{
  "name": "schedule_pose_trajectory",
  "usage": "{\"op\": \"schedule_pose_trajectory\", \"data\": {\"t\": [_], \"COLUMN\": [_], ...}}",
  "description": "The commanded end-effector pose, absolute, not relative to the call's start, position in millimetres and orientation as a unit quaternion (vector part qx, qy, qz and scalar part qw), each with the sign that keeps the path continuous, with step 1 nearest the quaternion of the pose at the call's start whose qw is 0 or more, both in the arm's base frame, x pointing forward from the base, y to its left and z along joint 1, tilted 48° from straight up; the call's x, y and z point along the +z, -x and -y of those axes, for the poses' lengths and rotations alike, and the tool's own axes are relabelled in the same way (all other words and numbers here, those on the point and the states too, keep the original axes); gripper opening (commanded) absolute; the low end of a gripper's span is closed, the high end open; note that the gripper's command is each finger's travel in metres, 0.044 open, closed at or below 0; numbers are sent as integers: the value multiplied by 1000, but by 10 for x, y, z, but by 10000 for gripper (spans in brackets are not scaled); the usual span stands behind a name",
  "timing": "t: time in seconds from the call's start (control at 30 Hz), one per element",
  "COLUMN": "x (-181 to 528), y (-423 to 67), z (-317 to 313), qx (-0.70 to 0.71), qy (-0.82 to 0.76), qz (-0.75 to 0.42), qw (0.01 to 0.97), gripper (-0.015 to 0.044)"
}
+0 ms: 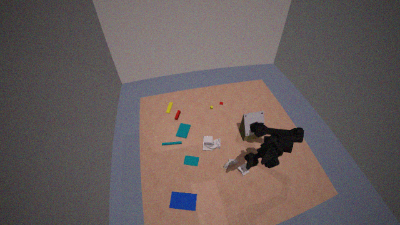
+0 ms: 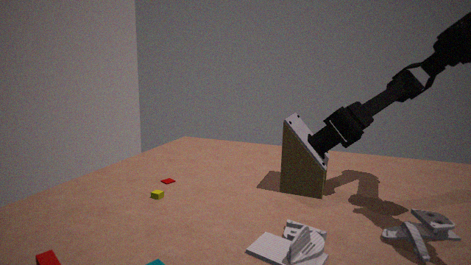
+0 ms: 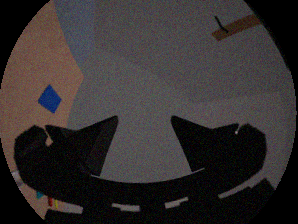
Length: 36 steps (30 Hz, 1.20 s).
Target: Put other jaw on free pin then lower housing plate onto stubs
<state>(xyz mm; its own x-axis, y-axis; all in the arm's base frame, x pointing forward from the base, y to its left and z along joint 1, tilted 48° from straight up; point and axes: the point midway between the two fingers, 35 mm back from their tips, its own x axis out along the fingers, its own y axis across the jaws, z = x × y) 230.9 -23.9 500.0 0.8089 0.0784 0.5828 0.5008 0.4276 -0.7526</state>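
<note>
A pale ribbed base (image 1: pixel 207 147) (image 2: pixel 268 246) stands mid-table, with a toothed, fan-shaped jaw piece (image 2: pixel 308 246) and a slotted bracket on it. I cannot tell which pins are filled. To its right lie more pale parts: a long arm-like piece (image 1: pixel 230 162) (image 2: pixel 415 232) and a piece with round holes (image 2: pixel 433 218), which sits tilted against it. Which is the loose jaw and which the housing plate is unclear. My gripper (image 3: pixel 145 118) is open and empty, its fingers wide apart. It is raised above the table, to the right of the parts, and is outside the exterior view.
My arm's wedge mount (image 1: pixel 244 129) (image 2: pixel 302 173) stands behind the parts. Teal pieces (image 1: pixel 183 130) (image 1: pixel 191 160), a teal bar (image 1: pixel 172 143), a blue sheet (image 1: pixel 183 201) (image 3: pixel 50 99), red (image 1: pixel 177 115) and yellow (image 1: pixel 169 107) bars and a small yellow cube (image 1: pixel 211 107) (image 2: pixel 157 194) lie about.
</note>
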Motion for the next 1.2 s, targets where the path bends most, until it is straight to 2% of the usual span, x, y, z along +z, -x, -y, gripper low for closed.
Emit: {"op": "schedule_pose_trajectory", "data": {"t": [0.0,0.53,1.03,1.17], "x": [5000,5000,5000,4923], "y": [-2309,-2309,-2309,-2409], "z": [239,239,239,240], "qx": [-132,-132,-132,-113], "qy": [518,518,518,508], "qz": [279,279,279,265], "qw": [797,797,797,812], "gripper": [426,6,0,105]}}
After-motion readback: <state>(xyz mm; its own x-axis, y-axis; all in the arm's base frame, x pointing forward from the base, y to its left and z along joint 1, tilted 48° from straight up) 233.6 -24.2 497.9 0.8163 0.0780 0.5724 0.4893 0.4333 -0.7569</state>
